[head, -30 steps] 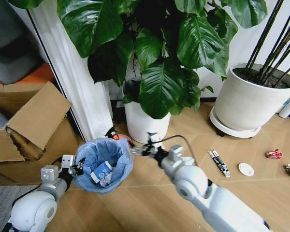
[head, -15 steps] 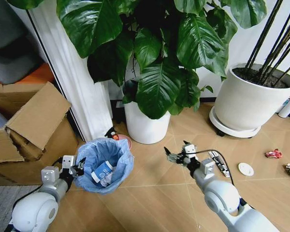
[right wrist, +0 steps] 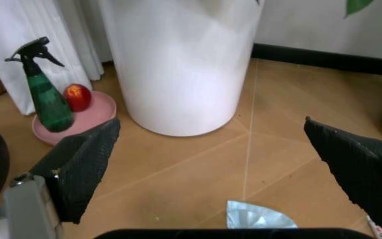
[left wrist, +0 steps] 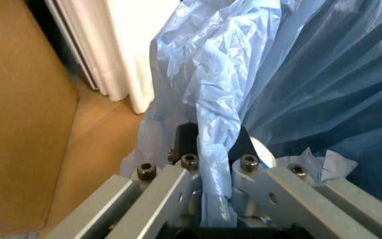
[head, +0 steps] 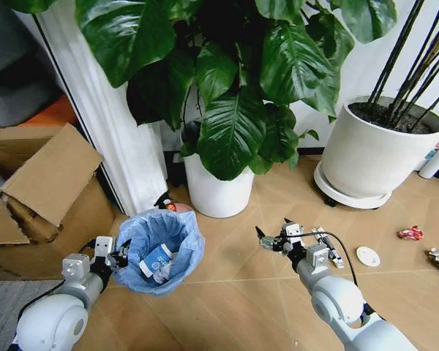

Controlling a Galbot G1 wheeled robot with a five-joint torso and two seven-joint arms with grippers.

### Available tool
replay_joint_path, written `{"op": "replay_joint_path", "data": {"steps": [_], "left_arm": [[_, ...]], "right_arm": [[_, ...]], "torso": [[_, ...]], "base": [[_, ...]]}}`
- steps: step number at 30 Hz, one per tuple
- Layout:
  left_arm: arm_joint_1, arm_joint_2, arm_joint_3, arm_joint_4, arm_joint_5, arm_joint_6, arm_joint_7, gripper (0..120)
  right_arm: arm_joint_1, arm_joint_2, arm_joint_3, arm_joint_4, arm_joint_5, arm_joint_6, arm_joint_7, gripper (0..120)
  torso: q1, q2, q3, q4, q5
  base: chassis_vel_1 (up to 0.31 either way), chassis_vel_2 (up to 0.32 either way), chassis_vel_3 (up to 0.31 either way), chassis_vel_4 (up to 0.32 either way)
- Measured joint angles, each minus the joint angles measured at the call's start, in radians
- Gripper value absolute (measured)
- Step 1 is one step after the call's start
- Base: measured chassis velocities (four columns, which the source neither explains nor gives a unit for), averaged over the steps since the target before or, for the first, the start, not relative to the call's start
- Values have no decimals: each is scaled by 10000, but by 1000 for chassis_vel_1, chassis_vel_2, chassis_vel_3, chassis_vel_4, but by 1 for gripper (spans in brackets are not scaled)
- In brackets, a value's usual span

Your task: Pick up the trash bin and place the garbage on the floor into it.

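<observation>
While left claw (head: pixel 119 255) grips trash bin (head: pixel 159 248), right claw (head: pixel 273 240) now lower, rightward.

one trash bin (head: pixel 159 251), two white plant pots (head: pixel 216 190), two grippers (head: pixel 275 240)

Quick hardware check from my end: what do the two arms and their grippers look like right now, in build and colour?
Both arms are glossy white with rounded, bulbous joint shells. The left gripper has a light-grey boxy metal body with black socket-head screws along its flat metal fingers. The right gripper has a similar grey block, a thin black cable looping over it, and wide black textured pads.
</observation>
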Motion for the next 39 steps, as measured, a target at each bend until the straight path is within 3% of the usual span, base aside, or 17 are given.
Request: {"op": "replay_joint_path", "data": {"steps": [39], "left_arm": [[81, -117, 122, -99, 166, -47, 139, 0]], "right_arm": [[-75, 122, -38, -159, 56, 103, -83, 100]], "torso": [[1, 0, 0, 0, 0]], "base": [[-95, -100, 100, 97]]}}
